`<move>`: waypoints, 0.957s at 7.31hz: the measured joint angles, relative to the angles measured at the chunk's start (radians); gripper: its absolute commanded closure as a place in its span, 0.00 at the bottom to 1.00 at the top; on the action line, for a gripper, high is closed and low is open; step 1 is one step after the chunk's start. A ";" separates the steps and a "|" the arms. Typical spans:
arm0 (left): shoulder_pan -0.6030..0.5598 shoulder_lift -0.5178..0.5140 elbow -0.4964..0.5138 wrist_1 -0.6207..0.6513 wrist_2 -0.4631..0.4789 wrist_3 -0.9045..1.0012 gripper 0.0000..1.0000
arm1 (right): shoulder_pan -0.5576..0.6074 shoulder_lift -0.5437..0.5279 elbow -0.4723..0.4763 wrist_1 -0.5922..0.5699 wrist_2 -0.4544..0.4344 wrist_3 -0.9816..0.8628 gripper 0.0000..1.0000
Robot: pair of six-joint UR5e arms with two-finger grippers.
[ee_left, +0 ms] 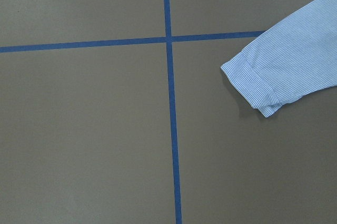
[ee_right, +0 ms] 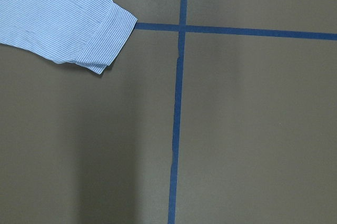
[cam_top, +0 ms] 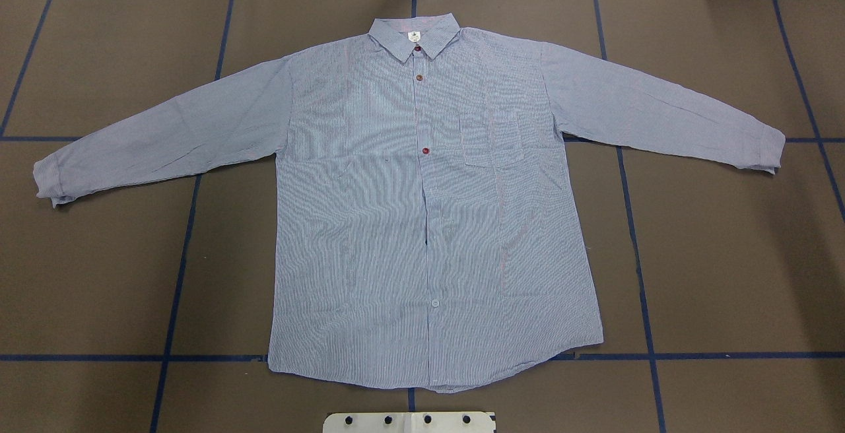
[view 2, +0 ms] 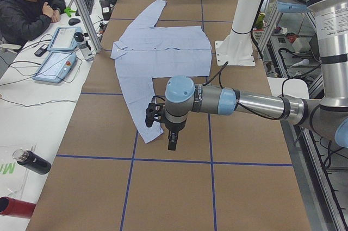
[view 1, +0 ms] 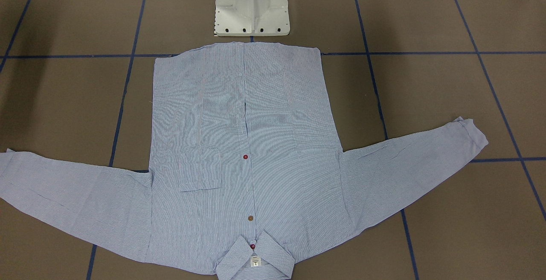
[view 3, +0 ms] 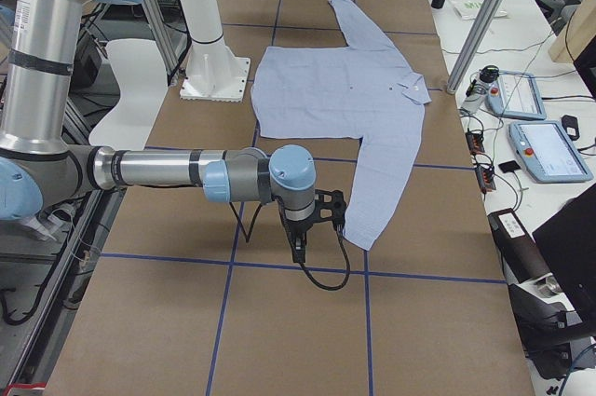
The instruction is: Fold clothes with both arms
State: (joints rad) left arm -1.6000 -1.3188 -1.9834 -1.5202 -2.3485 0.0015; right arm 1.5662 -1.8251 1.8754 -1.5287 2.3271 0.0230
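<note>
Nearest the robot's white base (cam_top: 409,422), the shirt (cam_top: 370,222) lies with its hem (cam_top: 429,373) just in front of it. It is spread flat on the brown bench (cam_top: 726,255), front side up and buttoned. Nothing is folded, so I judge the task to be at its opening step, with no grasp made.

Further out, both sleeves reach sideways and lie flat. The left arm (view 2: 255,103) hangs over bare bench just beyond the left cuff (ee_left: 251,84), and the right arm (view 3: 158,170) does the same beyond the right cuff (ee_right: 102,37). The left fingers (view 2: 172,143) and right fingers (view 3: 298,249) point down, clear of the cloth. They show only in the side views, so I cannot tell whether they are open or closed. Neither holds anything.

The next move probably calls for each arm to shift inward over its sleeve, come down, pinch the cloth without catching the bench cover, and carry it across the body. Both arms should do this together so the shirt does not drag.

Farthest away, the collar (cam_top: 396,33) sits at the far edge.

Counted: one shirt, two sleeves, two cuffs, one chest pocket (cam_top: 492,139) and two arms. Four buttons are visible from overhead: two red, one brown, one pale.
</note>
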 measured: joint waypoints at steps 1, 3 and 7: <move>0.000 0.000 0.000 0.000 0.000 0.000 0.00 | 0.000 0.000 0.000 0.000 0.000 0.000 0.00; 0.000 -0.004 -0.005 -0.001 -0.001 -0.001 0.00 | 0.000 0.000 0.000 0.001 0.000 0.000 0.00; -0.003 -0.022 -0.010 -0.031 -0.005 -0.001 0.00 | -0.001 0.003 0.001 0.000 0.000 0.001 0.00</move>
State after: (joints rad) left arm -1.6030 -1.3406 -1.9939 -1.5514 -2.3533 0.0005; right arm 1.5657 -1.8226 1.8765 -1.5285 2.3270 0.0244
